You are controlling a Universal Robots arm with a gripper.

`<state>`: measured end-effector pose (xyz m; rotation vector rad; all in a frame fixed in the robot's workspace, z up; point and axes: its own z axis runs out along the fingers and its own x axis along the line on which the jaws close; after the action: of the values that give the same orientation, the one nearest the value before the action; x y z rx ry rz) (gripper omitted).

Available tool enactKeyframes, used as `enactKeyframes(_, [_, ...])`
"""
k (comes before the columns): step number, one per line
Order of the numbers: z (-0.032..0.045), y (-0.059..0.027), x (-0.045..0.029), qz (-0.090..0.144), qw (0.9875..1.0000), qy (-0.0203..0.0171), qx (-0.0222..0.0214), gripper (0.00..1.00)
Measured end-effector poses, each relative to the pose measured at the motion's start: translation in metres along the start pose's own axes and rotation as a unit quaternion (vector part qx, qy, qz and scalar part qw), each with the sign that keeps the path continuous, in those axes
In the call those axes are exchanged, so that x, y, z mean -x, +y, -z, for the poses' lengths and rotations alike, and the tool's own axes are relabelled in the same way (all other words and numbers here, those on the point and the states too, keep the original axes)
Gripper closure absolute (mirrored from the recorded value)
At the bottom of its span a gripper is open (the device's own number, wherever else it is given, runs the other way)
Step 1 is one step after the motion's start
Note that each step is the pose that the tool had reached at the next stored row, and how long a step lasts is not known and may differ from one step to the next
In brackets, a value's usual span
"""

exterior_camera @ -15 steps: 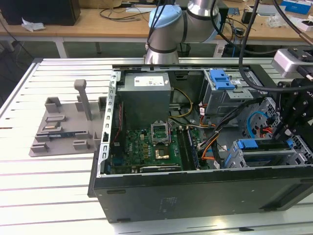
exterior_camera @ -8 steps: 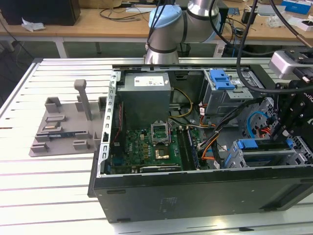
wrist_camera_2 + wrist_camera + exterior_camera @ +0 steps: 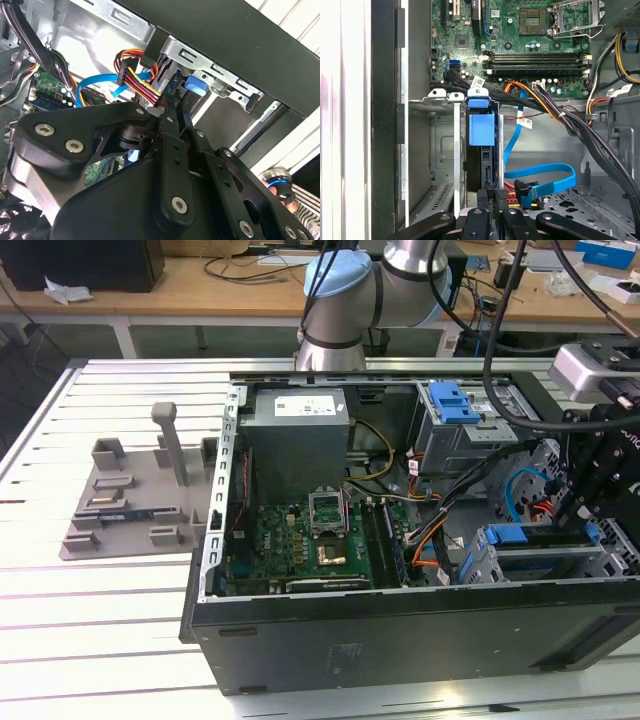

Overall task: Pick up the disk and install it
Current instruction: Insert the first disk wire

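Seating the disk [image 3: 482,150] on edge in the drive bay while the gripper [image 3: 490,212] is pinching its rear end.

Standing by the open computer case [image 3: 400,625], I am seeing the arm working at the corner on the exterior view's right, where the drive cage [image 3: 447,150] is holding the blue-framed disk upright in one slot, its blue latch tab [image 3: 481,129] facing the motherboard [image 3: 530,45]; the slot beside it, toward the case wall, is sitting vacant. The fingers [image 3: 172,120] are closed narrowly on the disk's edge in both wrist views. To my eye, doing this well is meaning pushing straight along the rails and keeping clear of the blue data cable [image 3: 545,175] and the bundled power wires [image 3: 137,75] crowding just beside the disk's connector end.
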<state>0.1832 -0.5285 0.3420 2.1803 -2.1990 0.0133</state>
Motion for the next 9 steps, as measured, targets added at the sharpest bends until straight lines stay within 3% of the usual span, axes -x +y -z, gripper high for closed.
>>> enactKeyframes(9, [0.0011, 0.0000, 0.0000, -0.005, 1.0000, 0.0005, 0.0001, 0.83])
